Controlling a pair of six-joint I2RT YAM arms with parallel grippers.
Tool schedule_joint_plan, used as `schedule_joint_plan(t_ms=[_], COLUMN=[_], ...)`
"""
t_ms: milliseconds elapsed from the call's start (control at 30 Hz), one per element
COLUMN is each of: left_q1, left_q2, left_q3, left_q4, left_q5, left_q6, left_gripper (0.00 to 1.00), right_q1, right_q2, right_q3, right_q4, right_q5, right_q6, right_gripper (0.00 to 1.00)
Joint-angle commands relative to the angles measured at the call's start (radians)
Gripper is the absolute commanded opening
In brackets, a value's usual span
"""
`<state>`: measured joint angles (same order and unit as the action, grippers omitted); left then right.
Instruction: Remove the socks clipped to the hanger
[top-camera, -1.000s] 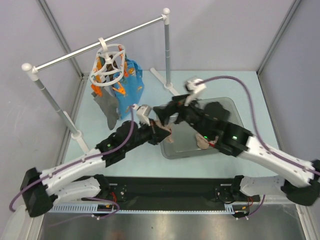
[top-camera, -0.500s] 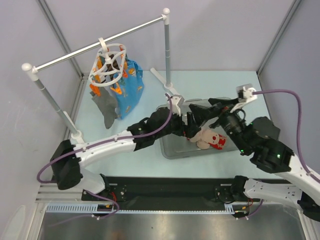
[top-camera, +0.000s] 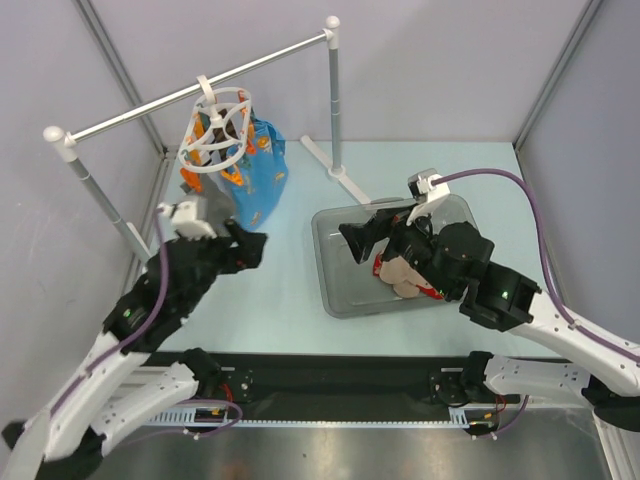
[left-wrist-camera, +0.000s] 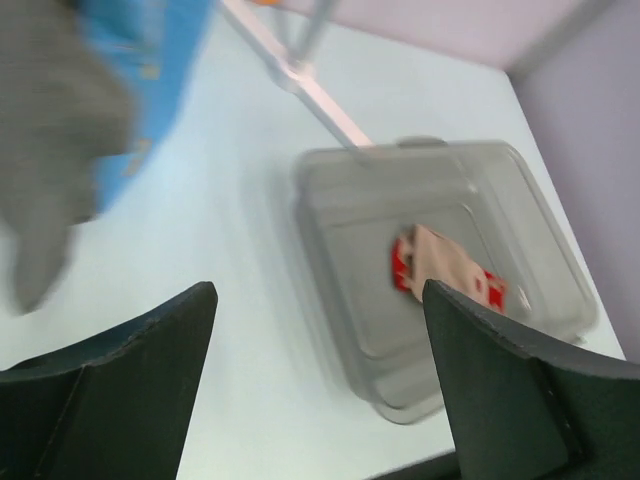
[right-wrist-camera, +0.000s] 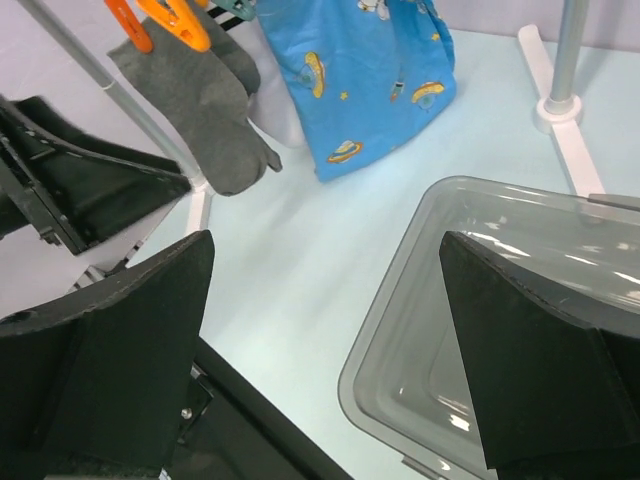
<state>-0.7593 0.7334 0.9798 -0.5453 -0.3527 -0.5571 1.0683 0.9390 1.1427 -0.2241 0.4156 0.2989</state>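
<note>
Shows the hanger (top-camera: 215, 130) hooked on the rail (top-camera: 200, 85) at 11 o'clock of the tabletop (top-camera: 290, 300), grey sock (right-wrist-camera: 200, 110) dangling from orange clips (right-wrist-camera: 185, 25) beside the blue cloth (right-wrist-camera: 370, 80). Soft, light; probably best pinched mid-body and drawn downward. Both left fingers (top-camera: 248, 248) and right fingers (top-camera: 362, 238) spread wide, holding nothing. Open room at 6 o'clock of the sock; post (top-camera: 105, 200) and tray (top-camera: 330, 290) rim near.

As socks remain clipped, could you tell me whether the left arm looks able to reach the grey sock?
Probably yes: the left gripper is open and close beside the grey sock, which hangs free below its orange clip, with nothing between them.
</note>
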Motion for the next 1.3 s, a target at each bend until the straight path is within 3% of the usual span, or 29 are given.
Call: schedule_joint_plan(t_ms=[0, 400, 600, 700, 800, 833, 900, 1000, 1267], left_q1=[0.157, 0.5, 0.545, 0.545, 0.545, 0.546, 0.545, 0.537, 0.369], left_q2=[-0.127, -0.035, 0.047, 0.066, 0.077, 0.078, 0.054, -0.015, -0.152], left_q3=[-0.081, -0.133, -0.151, -0.168, -0.176, -0.171, -0.164, -0.176, -0.23], left_q4=[-0.084, 0.033, 0.163, 0.231, 0.268, 0.259, 0.245, 0.239, 0.26], left_q5=[0.012, 0.092, 0.176, 0.216, 0.256, 0.248, 0.27, 0.314, 0.265], left_q6=[0.051, 0.172, 0.203, 0.223, 0.243, 0.243, 0.229, 0.171, 0.117], left_gripper=[0.89, 0.88, 0.84, 0.73, 0.52, 0.37, 0.28, 0.0, 0.0], right_q1=[-0.002, 0.001, -0.001, -0.001, -0.001, -0.001, -0.001, -0.001, -0.001], right_q2=[0.0, -0.037, -0.055, -0.058, -0.066, -0.069, -0.074, -0.066, 0.069], right_q3=[0.009, 0.0, -0.001, -0.001, -0.003, -0.006, -0.005, 0.012, 0.176], right_q4=[0.072, 0.071, 0.065, 0.06, 0.048, 0.045, 0.04, 0.031, -0.017], right_q5=[-0.028, -0.037, -0.043, -0.051, -0.051, -0.049, -0.044, -0.032, -0.041], right_q6=[0.02, 0.025, 0.019, 0.017, 0.017, 0.019, 0.017, 0.009, -0.046], right_gripper=[1.0, 1.0, 1.0, 1.0, 1.0, 1.0, 1.0, 0.99, 0.93])
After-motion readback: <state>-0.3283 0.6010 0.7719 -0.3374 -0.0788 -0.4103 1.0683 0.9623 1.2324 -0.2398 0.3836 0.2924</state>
